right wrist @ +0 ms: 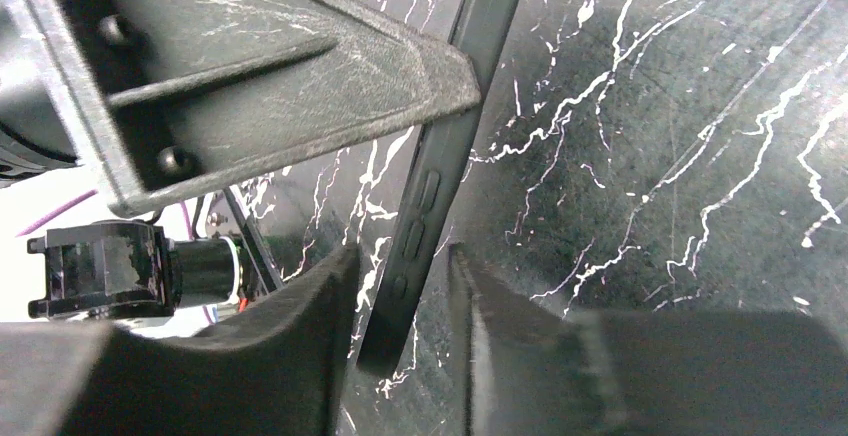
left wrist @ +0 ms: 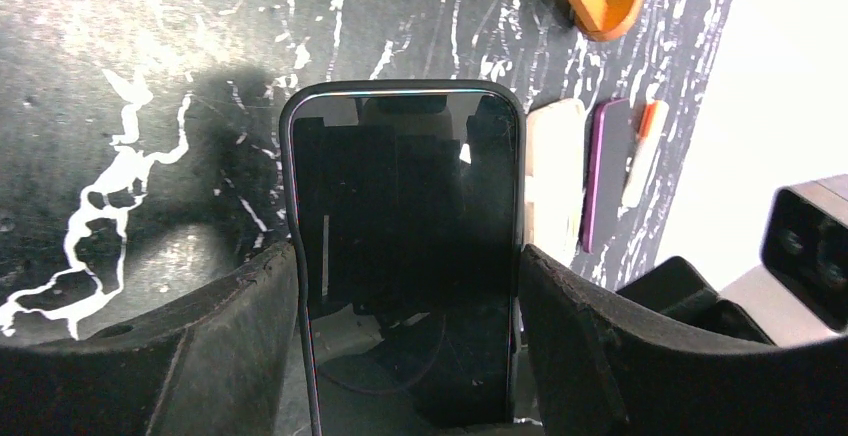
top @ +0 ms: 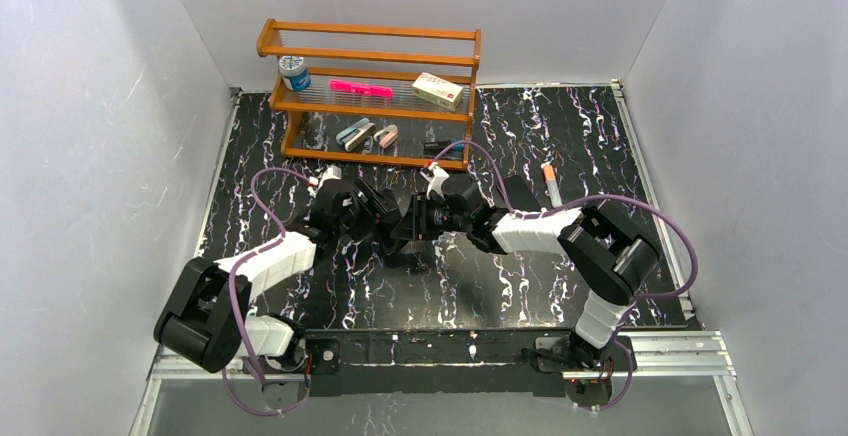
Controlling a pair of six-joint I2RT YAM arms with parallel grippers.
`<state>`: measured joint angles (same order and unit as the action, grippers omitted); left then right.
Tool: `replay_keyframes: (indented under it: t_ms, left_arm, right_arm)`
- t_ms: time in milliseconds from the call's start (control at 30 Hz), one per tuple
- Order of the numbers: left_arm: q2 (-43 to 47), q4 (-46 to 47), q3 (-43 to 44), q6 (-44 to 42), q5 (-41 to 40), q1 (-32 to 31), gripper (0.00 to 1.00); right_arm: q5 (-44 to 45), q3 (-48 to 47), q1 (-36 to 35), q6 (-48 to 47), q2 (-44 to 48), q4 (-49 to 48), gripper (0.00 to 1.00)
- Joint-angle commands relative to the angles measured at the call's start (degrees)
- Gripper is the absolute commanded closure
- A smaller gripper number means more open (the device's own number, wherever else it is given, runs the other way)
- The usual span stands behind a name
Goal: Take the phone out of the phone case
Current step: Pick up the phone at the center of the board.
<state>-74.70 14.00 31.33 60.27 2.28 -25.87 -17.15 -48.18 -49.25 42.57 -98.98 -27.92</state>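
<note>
The phone (left wrist: 400, 216) has a dark screen and sits in a black case with a thin raised rim. My left gripper (left wrist: 405, 256) is shut on it, one finger (left wrist: 250, 326) on each long side, holding it above the black marbled table. In the right wrist view the phone (right wrist: 432, 181) shows edge-on with its side buttons. My right gripper (right wrist: 402, 256) is open, its fingers either side of the phone's lower end with a small gap on each side. In the top view both grippers, left (top: 383, 218) and right (top: 417, 220), meet mid-table and hide the phone.
A wooden rack (top: 370, 54) stands at the back with a tin, a pink marker and a small box on its shelves. An orange-tipped pen (top: 550, 184) lies at the right. A beige slab (left wrist: 555, 176) and a purple one (left wrist: 605, 171) lie beyond the phone.
</note>
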Motion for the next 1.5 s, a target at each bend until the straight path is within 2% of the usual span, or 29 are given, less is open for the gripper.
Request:
replay_keyframes:
  t_ms: [0, 133, 233, 467, 633, 800, 967, 1167, 1467]
  left_arm:
    - [3.8, 4.6, -0.7, 1.2, 1.5, -0.7, 1.00]
    - [5.6, 4.3, -0.6, -0.7, 1.6, -0.8, 0.99]
    - [7.7, 2.7, -0.1, -3.1, 0.6, -0.7, 0.86]
    - [12.4, 0.1, 1.2, -9.0, -0.3, -0.7, 0.30]
    - [15.2, 1.2, 0.4, -10.6, 0.3, -0.7, 0.14]
    - [15.5, 8.7, -1.0, -10.1, 7.3, -0.7, 0.07]
    - [14.9, 16.5, -2.1, -7.9, 13.2, -0.7, 0.05]
    - [15.1, 20.9, -2.4, -5.5, 16.5, -0.7, 0.05]
    - [13.7, 29.7, -2.5, -2.5, 22.4, -0.7, 0.07]
  right_arm:
    - [-3.0, -2.9, -0.3, 0.1, -1.3, -3.5, 0.63]
    - [-3.7, -2.2, -0.2, -0.2, 0.2, -4.1, 0.82]
    - [-5.1, -1.6, 0.8, -0.3, 1.4, -3.8, 0.99]
    - [-10.2, 2.8, 5.3, 2.5, 5.3, -8.1, 0.99]
    - [-15.3, 5.9, 10.1, 3.5, 9.2, -10.6, 0.99]
    - [-20.8, 9.7, 15.7, 5.3, 14.5, -14.3, 0.99]
    - [-25.2, 10.7, 18.5, 6.0, 18.3, -16.7, 0.99]
    - [-29.5, 11.4, 19.9, 11.0, 20.6, -23.6, 0.99]
    - [-32.3, 10.6, 19.8, 15.4, 21.5, -28.8, 0.99]
